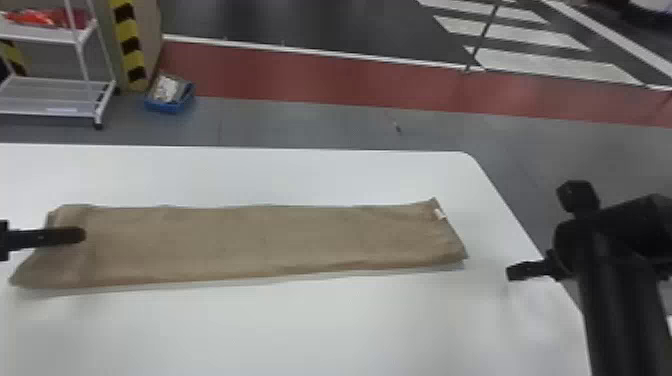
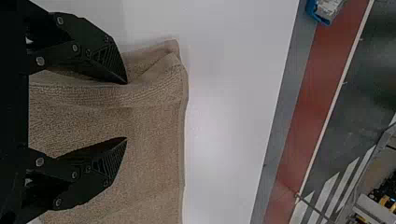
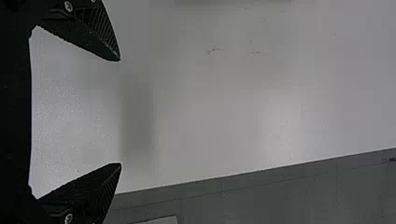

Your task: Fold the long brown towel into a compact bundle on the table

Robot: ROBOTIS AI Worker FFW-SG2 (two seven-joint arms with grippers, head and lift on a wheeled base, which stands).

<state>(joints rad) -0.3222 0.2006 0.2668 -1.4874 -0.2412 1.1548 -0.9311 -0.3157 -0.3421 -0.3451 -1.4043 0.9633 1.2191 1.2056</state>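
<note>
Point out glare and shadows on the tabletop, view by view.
Head view: thin shadow along the near edge of the towel; left wrist view: bright glare on the table beside it; right wrist view: dim shadow band on the table just beyond the right gripper.

table (image 1: 320,330): white and flat, spread past the head view's left side
far edge (image 1: 300,150): straight, running into a rounded corner (image 1: 466,158) on the right
right edge (image 1: 501,200): slanting outward from there toward the robot
flecks (image 3: 215,50): small and dark, scattered on the white in the right wrist view
brown towel (image 1: 250,240): lying on the table as a long strip from left to right, mostly flat
left end (image 1: 55,265): creased near the far side, drawn out to a point at the near side
right end (image 1: 445,240): cut at a slant, with a small white tag (image 1: 440,214) near the far side
</note>
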